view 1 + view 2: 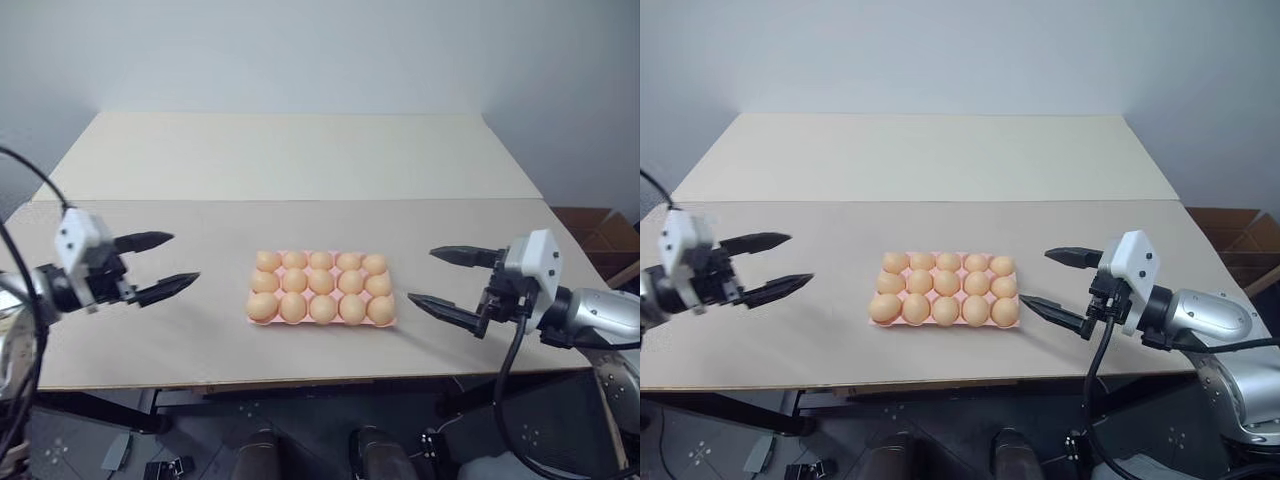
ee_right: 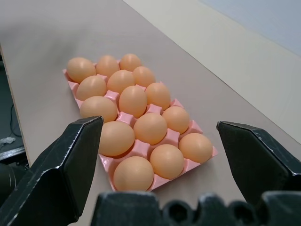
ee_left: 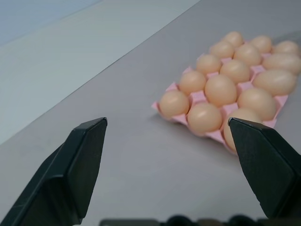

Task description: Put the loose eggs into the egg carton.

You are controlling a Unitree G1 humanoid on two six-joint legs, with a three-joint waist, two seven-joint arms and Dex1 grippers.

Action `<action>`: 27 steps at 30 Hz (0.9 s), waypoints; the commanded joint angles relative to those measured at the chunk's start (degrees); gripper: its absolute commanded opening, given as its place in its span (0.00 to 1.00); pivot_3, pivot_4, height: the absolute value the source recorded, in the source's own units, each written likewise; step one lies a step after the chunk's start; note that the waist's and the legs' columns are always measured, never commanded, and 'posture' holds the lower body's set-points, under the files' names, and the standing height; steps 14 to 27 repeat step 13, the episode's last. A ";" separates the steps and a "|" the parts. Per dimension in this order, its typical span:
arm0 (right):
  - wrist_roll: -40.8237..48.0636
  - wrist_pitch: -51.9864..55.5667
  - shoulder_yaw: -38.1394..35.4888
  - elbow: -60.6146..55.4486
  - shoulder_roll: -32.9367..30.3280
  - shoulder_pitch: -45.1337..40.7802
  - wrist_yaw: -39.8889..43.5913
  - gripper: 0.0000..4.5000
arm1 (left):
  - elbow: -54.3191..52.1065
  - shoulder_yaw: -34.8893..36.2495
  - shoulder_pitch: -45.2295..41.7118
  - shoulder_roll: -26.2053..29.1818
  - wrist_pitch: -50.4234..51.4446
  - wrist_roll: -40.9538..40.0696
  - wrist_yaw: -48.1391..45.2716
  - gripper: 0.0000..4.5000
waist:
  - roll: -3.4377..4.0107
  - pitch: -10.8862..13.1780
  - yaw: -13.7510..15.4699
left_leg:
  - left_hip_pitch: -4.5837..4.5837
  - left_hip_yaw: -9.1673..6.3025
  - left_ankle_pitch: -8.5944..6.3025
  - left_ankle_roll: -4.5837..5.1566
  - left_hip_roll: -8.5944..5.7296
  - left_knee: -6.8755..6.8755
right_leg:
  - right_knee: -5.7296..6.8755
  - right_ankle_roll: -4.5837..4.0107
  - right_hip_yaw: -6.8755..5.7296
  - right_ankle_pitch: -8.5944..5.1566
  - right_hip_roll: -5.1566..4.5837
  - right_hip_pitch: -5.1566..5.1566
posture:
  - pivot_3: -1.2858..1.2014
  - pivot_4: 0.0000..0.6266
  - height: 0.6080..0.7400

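The pale pink egg carton (image 1: pixel 320 325) lies flat in the middle of the table, and an egg (image 1: pixel 321 282) sits in each cup I can see. No loose eggs are in view. To the carton's left, my left gripper (image 1: pixel 185 257) hovers above the table, open and holding nothing, pointing toward the carton. My right gripper (image 1: pixel 421 275) is open on the carton's right side, close to its edge, also holding nothing. The left wrist view has the carton (image 3: pixel 162 109) ahead of the fingers. In the right wrist view the carton (image 2: pixel 70 82) lies between the spread fingers.
The grey-brown table (image 1: pixel 180 330) ends in a front edge just below the carton. A lighter tabletop (image 1: pixel 300 150) adjoins it behind, against a pale wall. A cardboard box (image 1: pixel 600 235) stands off the table at the right.
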 commanded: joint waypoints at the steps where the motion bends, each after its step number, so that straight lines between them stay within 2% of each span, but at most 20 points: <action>1: 0.68 -1.81 -2.05 0.27 -0.82 -0.71 1.39 1.00 | 0.26 1.80 2.08 0.54 -1.85 -0.35 -0.98 1.00 | 0.00 0.00 0.20 | 0.00 0.01 0.00 0.00 0.00 0.00 | 0.00 0.00 0.00 0.00 -0.01 0.00 | 0.52 0.24 1.00; 13: 2.08 -0.58 -3.99 -1.67 -1.69 1.44 1.70 1.00 | -5.69 4.99 8.26 -1.29 0.91 -6.16 -0.07 1.00 | 0.00 0.00 0.26 | -0.01 0.01 0.00 -0.01 0.06 -0.02 | 0.01 0.09 -0.01 0.06 0.02 -0.03 | 0.52 0.24 1.00; 27: 2.08 -0.58 -3.99 -1.67 -1.69 1.44 1.70 1.00 | -5.69 4.99 8.26 -1.29 0.91 -6.16 -0.07 1.00 | 0.00 0.00 0.26 | -0.01 0.01 0.00 -0.01 0.06 -0.02 | 0.01 0.09 -0.01 0.06 0.02 -0.03 | 0.52 0.24 1.00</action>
